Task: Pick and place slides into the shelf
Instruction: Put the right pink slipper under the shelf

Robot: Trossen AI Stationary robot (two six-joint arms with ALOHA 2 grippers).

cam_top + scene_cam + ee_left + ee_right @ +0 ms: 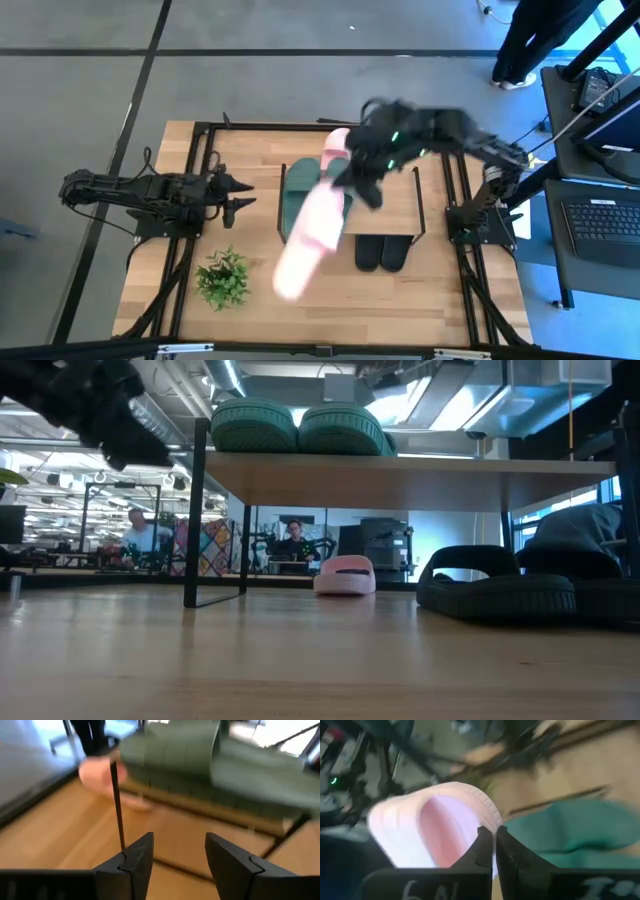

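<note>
— Above the middle of the shelf [395, 200], the right gripper [494, 845] has its fingers pressed together on the rim of a pink slide [310, 235]; why the rim?

— I'd judge it's the one thin part the narrow fingers can close around; held that way, the slide hangs long and slanted toward the front edge of the table [450, 290], its heel out over the bare wood.

— And the rest of the slides?

— The green pair [300, 195] sits on the shelf's top board near its left end; the black pair [383, 250] rests on the table by the shelf's front edge; a second pink slide [344, 575] lies on the table under the shelf, toward the back.

— From above I can't see that one properly.

— No; only the level camera shows it clearly, and shows the green pair standing on the board; yet it misses the carried slide altogether.

— The left gripper [177, 857]?

— Waiting near the table's left edge, fingers spread and empty, aimed at the shelf; a potted plant [222, 275] stands in the front left corner.
</note>
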